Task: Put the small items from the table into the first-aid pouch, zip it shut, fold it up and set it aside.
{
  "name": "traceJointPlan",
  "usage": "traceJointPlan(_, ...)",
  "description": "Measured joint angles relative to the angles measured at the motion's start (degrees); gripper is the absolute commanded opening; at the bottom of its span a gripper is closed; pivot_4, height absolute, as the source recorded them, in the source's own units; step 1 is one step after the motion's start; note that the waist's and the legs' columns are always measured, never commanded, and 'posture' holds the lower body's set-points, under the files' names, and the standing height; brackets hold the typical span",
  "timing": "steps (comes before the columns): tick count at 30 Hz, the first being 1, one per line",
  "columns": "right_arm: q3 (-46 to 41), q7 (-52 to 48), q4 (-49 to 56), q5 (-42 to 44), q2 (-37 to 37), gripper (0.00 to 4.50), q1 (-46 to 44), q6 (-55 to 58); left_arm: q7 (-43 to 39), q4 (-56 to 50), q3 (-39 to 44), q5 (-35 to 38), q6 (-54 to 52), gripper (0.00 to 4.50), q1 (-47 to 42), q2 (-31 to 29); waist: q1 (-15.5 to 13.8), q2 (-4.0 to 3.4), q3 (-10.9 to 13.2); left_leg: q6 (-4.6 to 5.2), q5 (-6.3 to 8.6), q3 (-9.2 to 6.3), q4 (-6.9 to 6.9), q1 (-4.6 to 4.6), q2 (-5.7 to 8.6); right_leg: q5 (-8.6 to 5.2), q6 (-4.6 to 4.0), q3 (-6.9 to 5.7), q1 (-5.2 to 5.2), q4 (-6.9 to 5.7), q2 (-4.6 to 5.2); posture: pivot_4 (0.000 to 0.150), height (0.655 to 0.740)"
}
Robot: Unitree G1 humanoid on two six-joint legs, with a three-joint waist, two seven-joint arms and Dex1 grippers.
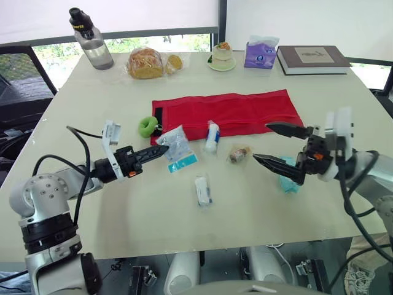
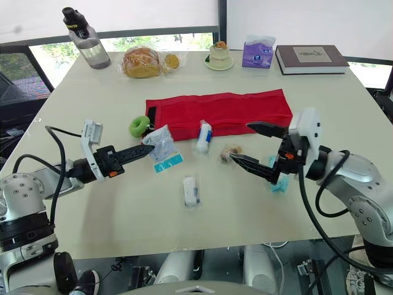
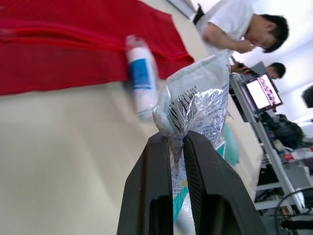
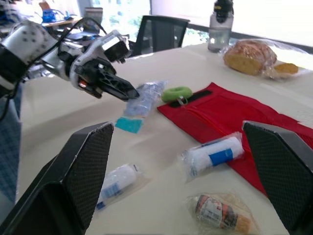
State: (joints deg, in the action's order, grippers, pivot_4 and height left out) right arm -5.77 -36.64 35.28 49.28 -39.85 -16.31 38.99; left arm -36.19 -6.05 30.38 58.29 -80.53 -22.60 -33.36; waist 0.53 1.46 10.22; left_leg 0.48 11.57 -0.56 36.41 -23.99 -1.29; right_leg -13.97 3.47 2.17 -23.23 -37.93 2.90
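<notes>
When the desk (image 1: 123,215) is read from its near edge, five small wrapped items are counted: a white roll (image 1: 202,189) nearest, a teal pack (image 1: 288,182) partly hidden by the right pincer (image 1: 263,142), a brown jar (image 1: 238,153), a clear packet (image 1: 176,147) and a white-and-blue tube (image 1: 212,136) laid across the near edge of the pouch (image 1: 245,114).

The packet is pinched at one corner by the left pincer (image 1: 161,151), whose fingers are closed on the plastic. The right pincer is spread wide above the desk, with nothing held.

One red pouch is laid flat at mid-desk, its long axis running left to right, with a green ring (image 1: 147,127) at its left end.

Along the far edge are set one bottle (image 1: 92,40), one bagged loaf (image 1: 145,63), one cup (image 1: 221,57) on a saucer, one purple tissue pack (image 1: 260,53) and one book (image 1: 312,59).

The desk is pale cream and matte. Windows are seen behind it and a black chair (image 1: 15,74) to the left.
</notes>
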Motion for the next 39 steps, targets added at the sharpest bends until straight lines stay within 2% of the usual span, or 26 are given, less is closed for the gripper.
traceJointPlan(4, 3.1, 11.1, -0.1, 2.6, 4.6, 4.50, -4.5, 9.1, 4.8, -3.3, -1.8, 4.7, -0.4, 0.01, -5.3, 5.1, 0.1, 0.01, 0.0, 0.00, 0.00, 0.01, 0.01, -0.03, 0.03, 0.02, 0.00, 0.03, 0.00, 0.00, -0.02, 0.150, 0.7400)
traceJointPlan(8, 3.1, 17.9, -0.6, 5.9, 6.3, 4.50, -6.8, 16.1, 8.1, -4.3, -3.4, 7.5, -0.4, 0.01, -7.6, 7.5, 0.3, 0.01, 0.0, 0.00, 0.00, 0.00, 0.00, -0.04, 0.04, 0.02, 0.00, 0.05, -0.01, 0.00, -0.07, 0.150, 0.7400)
traceJointPlan(13, 2.5, 28.9, -2.9, 14.4, 12.8, 4.50, -9.9, 22.9, 10.5, -4.3, -6.0, 9.6, 0.1, 0.01, -9.9, 9.5, 0.3, 0.01, 0.0, 0.01, 0.00, -0.03, 0.00, -0.03, 0.02, 0.02, 0.00, 0.04, -0.01, -0.03, -0.13, 0.150, 0.7400)
traceJointPlan(23, 2.4, 42.8, -4.2, 25.7, 17.9, 4.50, -12.2, 25.1, 10.7, -2.4, -9.9, 9.2, 4.9, 0.01, -10.9, 10.2, 0.4, 0.01, 0.0, 0.01, 0.00, -0.02, 0.00, -0.06, 0.04, 0.02, 0.00, 0.05, -0.03, -0.02, -0.14, 0.150, 0.7400)
traceJointPlan(24, 2.4, 44.3, -4.4, 26.6, 18.0, 3.99, -12.9, 24.7, 10.2, -2.3, -10.4, 9.2, 5.4, 0.00, -10.8, 10.0, 0.4, 0.01, 0.0, 0.01, 0.00, -0.02, 0.00, -0.07, 0.04, 0.02, 0.00, 0.06, -0.03, -0.01, -0.14, 0.150, 0.7400)
traceJointPlan(26, 2.4, 45.6, -4.5, 27.1, 18.1, 3.26, -13.5, 24.4, 9.7, -2.3, -10.8, 9.1, 6.2, 0.00, -10.7, 9.9, 0.4, 0.01, 0.0, 0.01, 0.00, -0.02, 0.00, -0.07, 0.04, 0.02, 0.00, 0.06, -0.03, -0.01, -0.15, 0.150, 0.7400)
traceJointPlan(27, 2.4, 46.1, -4.7, 27.2, 18.1, 2.65, -13.6, 24.2, 9.4, -2.2, -10.9, 8.9, 6.4, 0.00, -10.6, 9.8, 0.4, 0.01, 0.0, 0.01, 0.00, -0.03, 0.00, -0.07, 0.04, 0.02, 0.00, 0.06, -0.03, 0.00, -0.15, 0.150, 0.7400)
traceJointPlan(28, 2.5, 46.7, -5.0, 27.4, 18.1, 2.22, -13.6, 24.0, 9.0, -2.1, -11.3, 8.5, 7.1, 0.00, -10.2, 9.3, 0.4, 0.01, 0.0, 0.01, 0.00, -0.02, 0.00, -0.10, 0.04, 0.02, 0.00, 0.06, -0.06, 0.00, -0.15, 0.150, 0.7400)
traceJointPlan(29, 2.5, 46.8, -5.0, 27.4, 18.1, 1.91, -13.6, 24.0, 8.9, -2.1, -11.3, 8.5, 7.2, 0.00, -10.2, 9.3, 0.4, 0.01, 0.0, 0.01, 0.00, -0.02, 0.00, -0.11, 0.04, 0.02, 0.00, 0.06, -0.07, 0.00, -0.15, 0.150, 0.7400)
traceJointPlan(30, 2.6, 47.2, -5.1, 27.7, 18.1, 1.28, -13.7, 23.9, 8.8, -1.8, -11.6, 8.2, 7.7, 0.00, -10.1, 9.0, 0.4, 0.01, 0.0, 0.01, 0.00, -0.04, 0.00, -0.22, 0.03, 0.02, 0.00, 0.06, -0.16, -0.01, -0.16, 0.150, 0.7400)
traceJointPlan(31, 2.6, 47.2, -5.1, 27.7, 18.1, 1.03, -13.7, 23.8, 8.8, -1.7, -11.6, 8.1, 7.9, 0.00, -10.1, 9.0, 0.4, 0.01, 0.0, 0.01, 0.00, -0.04, 0.00, -0.24, 0.03, 0.02, 0.00, 0.06, -0.18, -0.01, -0.16, 0.150, 0.7400)
traceJointPlan(32, 2.7, 47.4, -5.3, 27.7, 18.2, 0.28, -14.0, 23.5, 8.7, -1.7, -11.9, 8.1, 8.4, 0.00, -9.9, 8.9, 0.4, 0.01, 0.0, 0.02, -0.01, -0.04, 0.00, -0.33, 0.03, 0.02, 0.01, 0.07, -0.24, -0.01, -0.16, 0.150, 0.7400)
traceJointPlan(34, 2.9, 47.4, -5.3, 27.8, 18.3, 0.07, -14.2, 23.4, 8.7, -1.7, -12.2, 8.0, 8.6, 0.00, -9.8, 8.9, 0.4, 0.01, 0.0, 0.02, -0.01, -0.04, 0.00, -0.35, 0.03, 0.02, 0.01, 0.06, -0.26, -0.01, -0.16, 0.150, 0.7400)
traceJointPlan(39, 3.2, 48.2, -5.8, 27.8, 18.4, 0.07, -14.4, 23.2, 8.7, -1.6, -13.0, 7.9, 10.1, 0.00, -9.2, 8.9, 0.4, 0.01, 0.0, 0.02, -0.01, -0.15, 0.03, -0.61, 0.04, 0.02, 0.01, 0.01, -0.41, 0.03, -0.19, 0.150, 0.7400)
